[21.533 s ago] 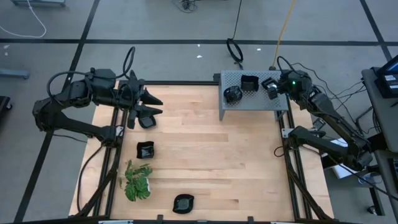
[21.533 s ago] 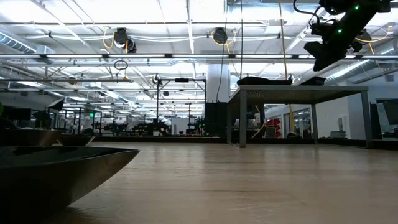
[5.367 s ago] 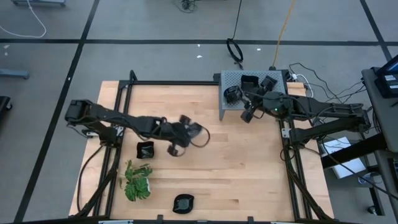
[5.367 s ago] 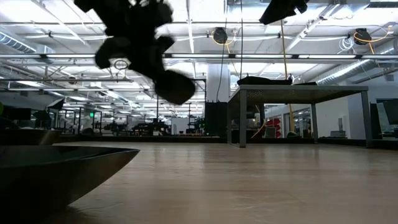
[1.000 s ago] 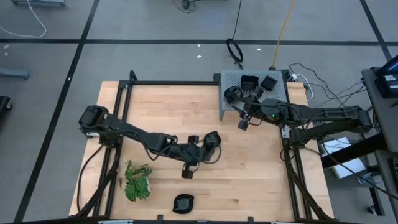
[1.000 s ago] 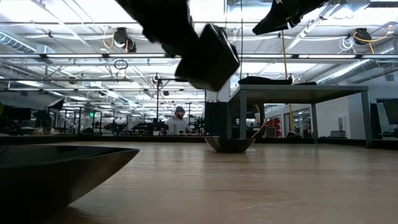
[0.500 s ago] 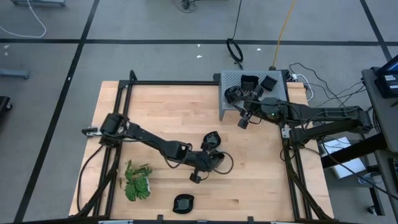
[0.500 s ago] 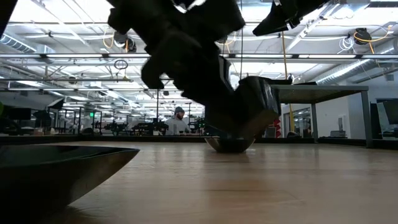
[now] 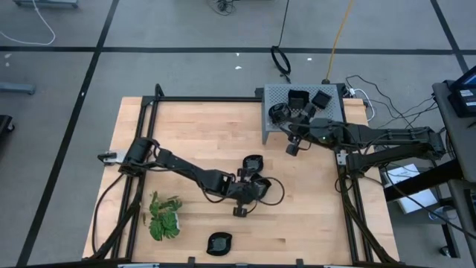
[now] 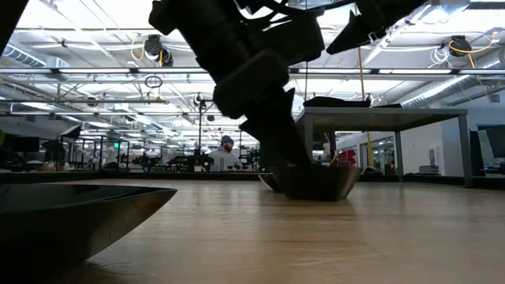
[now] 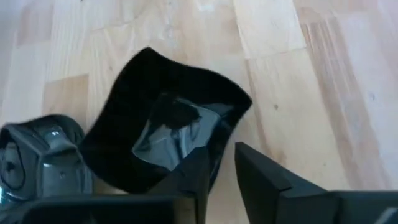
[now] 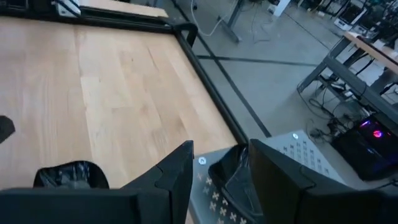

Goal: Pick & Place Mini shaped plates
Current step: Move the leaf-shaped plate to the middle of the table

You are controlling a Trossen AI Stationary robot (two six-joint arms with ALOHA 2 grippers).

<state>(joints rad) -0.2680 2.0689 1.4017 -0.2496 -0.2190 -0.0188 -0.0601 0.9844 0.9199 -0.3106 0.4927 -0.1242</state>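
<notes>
Around my left gripper (image 9: 251, 187) mid-table, bare wood lies open to the right and far-left. A dish (image 9: 253, 161) sits just beyond it, the plant (image 9: 164, 216) and another dish (image 9: 219, 243) crowd the near-left, and the perforated box (image 9: 303, 125) with my right gripper (image 9: 291, 146) blocks the far-right corner.

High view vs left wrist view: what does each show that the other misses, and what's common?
Only the high view: the green plant, a lone plate near it, the grey box carrying plates, the right gripper beside that box, and a second plate mid-table. Only the left wrist view: the wavy rim and glossy inside of the square plate. Both: the left gripper at that plate on the wooden table.
</notes>
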